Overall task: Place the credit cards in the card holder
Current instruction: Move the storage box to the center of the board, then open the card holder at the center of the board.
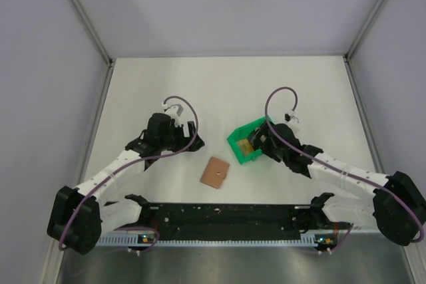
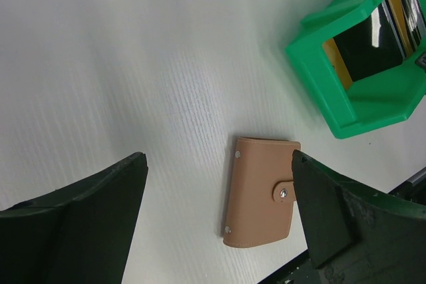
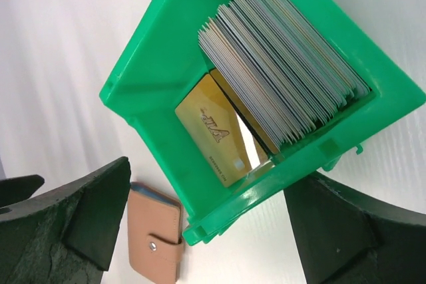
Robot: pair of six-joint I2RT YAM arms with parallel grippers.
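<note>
Credit cards (image 3: 286, 64) stand on edge in a dense stack, their rims grey, silver and bluish, filling the upper right part of a green tray (image 3: 150, 78) in the right wrist view. One yellow-gold card (image 3: 212, 134) sits apart from the stack, face showing, leaning in the tray's lower middle, with a dark card edge just beside it. Lower left of the tray in that view lies the card holder (image 3: 156, 244), tan-brown and folded shut, its snap tab (image 2: 283, 193) fastened across the front. It rests flat on the white table (image 1: 219, 84). From above it lies near the centre of the frame, below and left of the tray, close to it but apart. The right gripper (image 3: 210, 177) hangs over the tray with its jaws spread wide, one dark finger at the lower left and the other at the lower right of its own view, and nothing is held between them. The left gripper (image 2: 219, 157) is also spread wide and holds nothing. In its own view the card holder shows at the lower centre between the two fingers, nearer the right one, with the tray at the upper right. Seen from above, this gripper is up and left of the card holder.
</note>
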